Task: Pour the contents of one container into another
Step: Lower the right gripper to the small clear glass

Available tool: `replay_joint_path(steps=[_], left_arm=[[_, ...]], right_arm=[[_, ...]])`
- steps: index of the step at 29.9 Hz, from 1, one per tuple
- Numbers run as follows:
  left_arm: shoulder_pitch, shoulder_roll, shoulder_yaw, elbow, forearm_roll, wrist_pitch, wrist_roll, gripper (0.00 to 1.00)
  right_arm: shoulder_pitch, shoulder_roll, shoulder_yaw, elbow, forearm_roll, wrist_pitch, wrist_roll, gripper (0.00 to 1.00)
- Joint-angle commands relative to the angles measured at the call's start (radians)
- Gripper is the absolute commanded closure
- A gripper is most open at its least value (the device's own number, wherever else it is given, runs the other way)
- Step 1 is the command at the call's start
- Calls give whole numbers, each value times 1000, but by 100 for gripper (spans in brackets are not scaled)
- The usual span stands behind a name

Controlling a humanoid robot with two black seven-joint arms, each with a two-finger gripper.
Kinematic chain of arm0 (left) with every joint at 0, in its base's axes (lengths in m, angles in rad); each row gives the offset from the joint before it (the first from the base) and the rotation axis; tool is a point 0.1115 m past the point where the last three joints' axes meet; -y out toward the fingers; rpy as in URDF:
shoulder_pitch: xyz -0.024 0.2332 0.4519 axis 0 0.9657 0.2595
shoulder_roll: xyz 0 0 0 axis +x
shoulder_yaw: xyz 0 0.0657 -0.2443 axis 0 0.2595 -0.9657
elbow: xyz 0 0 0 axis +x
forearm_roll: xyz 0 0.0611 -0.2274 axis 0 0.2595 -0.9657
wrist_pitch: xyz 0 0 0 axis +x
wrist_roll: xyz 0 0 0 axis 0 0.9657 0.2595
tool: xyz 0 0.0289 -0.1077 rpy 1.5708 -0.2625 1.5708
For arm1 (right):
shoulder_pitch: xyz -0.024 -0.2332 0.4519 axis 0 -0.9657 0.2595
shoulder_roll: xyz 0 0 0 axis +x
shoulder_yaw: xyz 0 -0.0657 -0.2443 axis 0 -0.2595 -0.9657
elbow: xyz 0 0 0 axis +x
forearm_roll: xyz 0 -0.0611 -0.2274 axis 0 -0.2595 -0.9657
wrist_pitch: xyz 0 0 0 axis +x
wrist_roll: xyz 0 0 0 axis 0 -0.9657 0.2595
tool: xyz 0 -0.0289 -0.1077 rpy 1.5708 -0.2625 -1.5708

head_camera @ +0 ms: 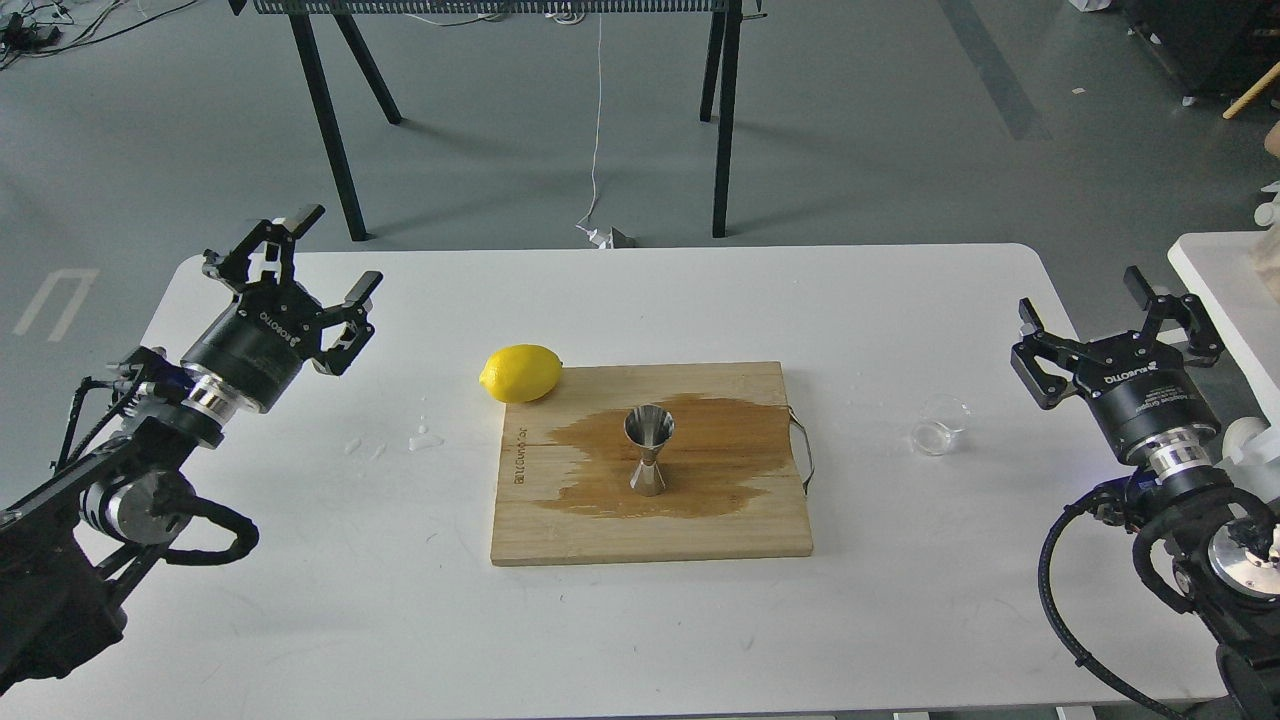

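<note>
nothing is grasped yet: both the left gripper (pixel 320 262) and right gripper (pixel 1120 330) hover with fingers spread wide and empty. the glass cup (pixel 940 424) stands on the white surface (pixel 300 600) just beside the right gripper, well apart from the jigger (pixel 648 450) upright on the wet board (pixel 600 530). next, i judge, the right fingers must close around the cup.

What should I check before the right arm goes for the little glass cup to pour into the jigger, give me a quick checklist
1. Right gripper open and empty: ok.
2. Glass cup upright, nothing crowding it: ok.
3. Liquid in the cup: cannot tell.
4. Jigger standing upright on the cutting board: ok.
5. Board dry: not ok, a wet stain spreads around the jigger.
6. Left gripper open and away from the pour path: ok.
</note>
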Motion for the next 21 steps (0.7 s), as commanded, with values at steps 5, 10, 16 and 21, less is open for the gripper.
replay_joint_path(steps=[5, 10, 16, 21], left_arm=[[15, -16, -3, 1, -138, 0, 0, 13], [16, -21, -3, -1, -141, 0, 0, 13], [19, -27, -2, -2, -141, 0, 0, 13], [19, -28, -2, -2, -141, 0, 0, 13]], right_arm=[[-152, -33, 4, 136, 91, -132, -3, 1], [-195, -36, 2, 153, 137, -277, -24, 1], [-179, -22, 4, 139, 142, -474, -80, 1], [-137, 4, -1, 128, 138, -560, -83, 1]])
